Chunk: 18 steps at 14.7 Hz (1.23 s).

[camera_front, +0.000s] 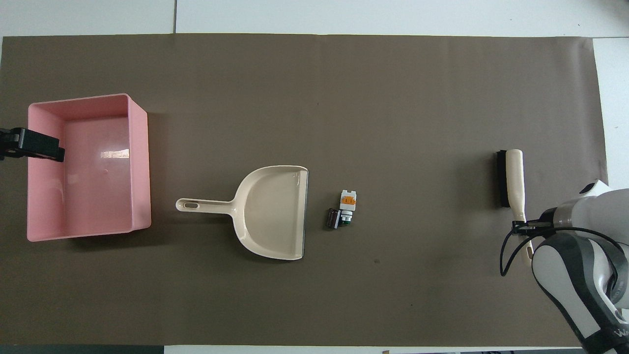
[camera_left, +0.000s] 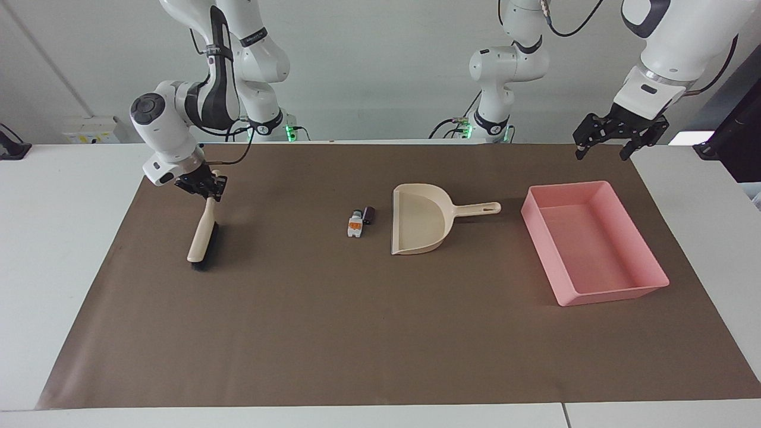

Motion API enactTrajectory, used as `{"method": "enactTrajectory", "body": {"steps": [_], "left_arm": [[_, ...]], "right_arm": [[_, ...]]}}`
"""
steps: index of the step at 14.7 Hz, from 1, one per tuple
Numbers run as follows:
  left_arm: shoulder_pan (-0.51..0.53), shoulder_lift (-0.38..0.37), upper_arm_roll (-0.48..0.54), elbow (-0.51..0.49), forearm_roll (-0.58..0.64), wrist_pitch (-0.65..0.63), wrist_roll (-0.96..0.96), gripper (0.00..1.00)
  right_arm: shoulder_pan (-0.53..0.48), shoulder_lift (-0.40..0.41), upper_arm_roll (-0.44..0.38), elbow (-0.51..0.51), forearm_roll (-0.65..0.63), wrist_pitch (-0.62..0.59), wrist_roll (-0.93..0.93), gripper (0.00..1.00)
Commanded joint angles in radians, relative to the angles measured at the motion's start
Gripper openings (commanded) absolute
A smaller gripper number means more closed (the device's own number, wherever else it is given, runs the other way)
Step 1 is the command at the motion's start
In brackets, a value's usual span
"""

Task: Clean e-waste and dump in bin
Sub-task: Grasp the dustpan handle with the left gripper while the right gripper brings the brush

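While the left tool waits spread above the worktop, the right tool clamps the brush handle, ready to sweep the e-waste into the dustpan.

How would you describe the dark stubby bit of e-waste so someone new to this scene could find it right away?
Start at the brown paper mat covering the table and find the beige plastic dustpan near its middle. Just off the dustpan's open mouth, toward the right arm's end, lie two small bits touching each other. The dark blackish stubby cylinder is the one nearer the dustpan; its neighbour, the white-grey component, carries orange marks.

White arms, dark joints, black cables
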Motion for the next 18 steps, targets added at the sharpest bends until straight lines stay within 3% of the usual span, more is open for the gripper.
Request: {"method": "enactTrajectory", "body": {"steps": [1, 6, 11, 13, 16, 18], "left_arm": [[-0.006, -0.025, -0.001, -0.025, 0.021, 0.033, 0.007, 0.99], [-0.052, -0.032, -0.022, -0.045, 0.025, 0.106, 0.043, 0.95], [-0.179, -0.051, -0.027, -0.137, 0.024, 0.143, 0.518, 0.95], [-0.233, -0.049, -0.027, -0.209, 0.025, 0.186, 0.664, 0.96], [-0.294, -0.039, -0.027, -0.349, 0.030, 0.310, 0.853, 0.96], [-0.365, -0.008, -0.027, -0.445, 0.153, 0.417, 0.860, 0.96]], "right_arm": [[0.000, 0.003, 0.010, 0.068, 0.002, -0.078, -0.023, 0.00], [0.140, -0.015, 0.014, 0.182, 0.002, -0.229, 0.092, 0.00], [0.416, -0.034, 0.014, 0.174, 0.002, -0.244, 0.386, 0.00], [0.533, -0.019, 0.016, 0.170, 0.002, -0.238, 0.528, 0.00], [0.665, 0.011, 0.016, 0.157, 0.002, -0.235, 0.589, 0.00], [0.701, 0.027, 0.014, 0.151, 0.002, -0.227, 0.638, 0.00]]}}
